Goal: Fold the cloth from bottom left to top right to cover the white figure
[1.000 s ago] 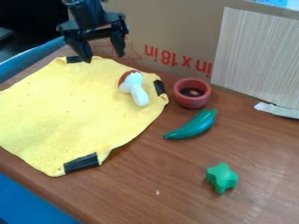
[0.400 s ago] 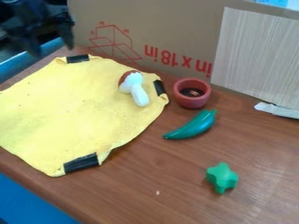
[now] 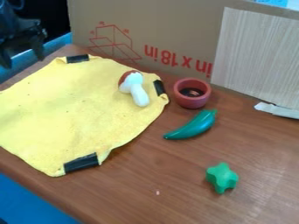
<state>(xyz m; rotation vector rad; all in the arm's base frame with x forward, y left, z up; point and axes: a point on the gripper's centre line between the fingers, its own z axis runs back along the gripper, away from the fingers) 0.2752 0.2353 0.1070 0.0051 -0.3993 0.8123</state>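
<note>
The yellow cloth (image 3: 70, 105) is lying spread out and unfolded on the brown desk (image 3: 175, 192), its left part running out of view. Black patches are marking it in three places: one (image 3: 77, 58) at the top, one (image 3: 160, 88) at the right corner and one (image 3: 81, 163) at the bottom. The white figure (image 3: 139, 94), shaped like a mushroom with some reddish brown on its cap, is resting uncovered on top of the cloth, near the right patch, its stem pointing down and a little to the right. Just beside that corner, a reddish bowl (image 3: 191, 101) is standing upright with something dark inside. Below the bowl, a green pepper (image 3: 194, 127) is lying aslant, and farther down to the right a green star-shaped piece (image 3: 222, 177) is sitting well apart from the cloth. At the upper left, the black gripper (image 3: 22, 62) is hanging beyond the cloth's upper-left edge, its jaws standing wide apart and gripping nothing. Behind the desk things, a cardboard box (image 3: 158, 26) is standing, with a pale, finely striped panel (image 3: 257, 52) at its right; near the panel's foot a whitish strip (image 3: 277, 110) is lying.
</note>
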